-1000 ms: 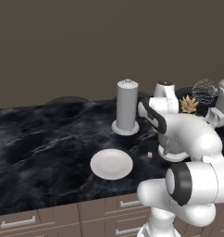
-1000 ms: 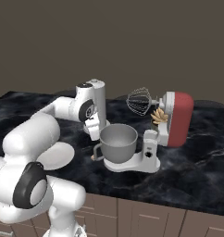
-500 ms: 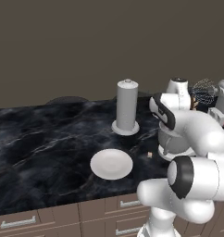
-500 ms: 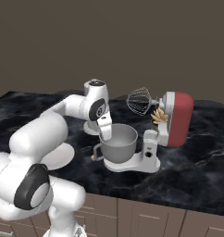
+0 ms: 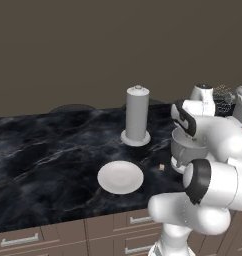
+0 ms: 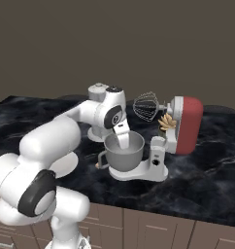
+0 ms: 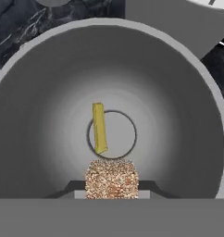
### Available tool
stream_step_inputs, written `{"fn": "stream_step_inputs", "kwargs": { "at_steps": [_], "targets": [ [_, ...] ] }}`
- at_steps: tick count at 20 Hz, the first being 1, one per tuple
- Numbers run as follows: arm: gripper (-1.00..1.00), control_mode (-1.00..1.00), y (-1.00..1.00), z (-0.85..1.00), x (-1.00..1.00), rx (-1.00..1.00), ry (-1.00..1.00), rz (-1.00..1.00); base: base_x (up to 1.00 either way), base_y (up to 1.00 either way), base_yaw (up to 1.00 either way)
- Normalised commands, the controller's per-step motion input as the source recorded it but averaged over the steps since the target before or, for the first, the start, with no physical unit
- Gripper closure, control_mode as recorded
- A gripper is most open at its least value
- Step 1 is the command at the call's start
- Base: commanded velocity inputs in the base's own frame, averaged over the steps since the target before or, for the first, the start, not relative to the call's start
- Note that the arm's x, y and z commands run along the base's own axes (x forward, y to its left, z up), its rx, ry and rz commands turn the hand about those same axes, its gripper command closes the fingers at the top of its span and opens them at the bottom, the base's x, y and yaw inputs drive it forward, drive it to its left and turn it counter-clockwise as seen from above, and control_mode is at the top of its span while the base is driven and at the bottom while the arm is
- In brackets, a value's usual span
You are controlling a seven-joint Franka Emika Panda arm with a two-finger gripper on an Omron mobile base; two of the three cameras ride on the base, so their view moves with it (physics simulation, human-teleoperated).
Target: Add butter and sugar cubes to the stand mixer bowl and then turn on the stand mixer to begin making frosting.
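The dark marble counter point(image 5: 48, 155) runs back to a plain wall; its front edge lies just in front of the white plate point(image 5: 120, 176). The stand mixer point(image 6: 180, 126) has its red head tilted back, whisk point(image 6: 146, 107) raised clear of the stand mixer bowl point(image 6: 123, 156). A tall grey cylinder point(image 5: 137, 116) stands behind the plate. The gripper point(image 7: 111, 185) hangs over the bowl's mouth, clenched on one sugar cube point(image 7: 111, 178). The butter point(image 7: 100, 127) lies on the bowl floor below. Another sugar cube point(image 5: 162, 167) sits on the counter between plate and bowl.
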Motion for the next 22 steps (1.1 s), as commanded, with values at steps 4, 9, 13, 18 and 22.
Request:
{"fn": "stream_step_inputs", "kwargs": {
  "at_steps": [4, 9, 13, 18, 22],
  "targets": [
    [1.00, -1.00, -0.02, -0.28, 0.20, -0.06, 0.09, 0.00, 0.00, 0.00, 0.00],
    [1.00, -1.00, 0.00, -0.31, 0.28, -0.06, 0.11, 0.00, 0.00, 0.00, 0.00],
    [1.00, -1.00, 0.00, -0.18, 0.16, 0.00, 0.07, 0.00, 0.00, 0.00, 0.00],
    [1.00, -1.00, 0.00, -0.26, 0.06, 0.00, 0.03, 0.00, 0.00, 0.00, 0.00],
    [-1.00, -1.00, 0.00, -0.37, 0.00, 0.00, 0.00, 0.00, 0.00, 0.00, 0.00]
  ]
}}
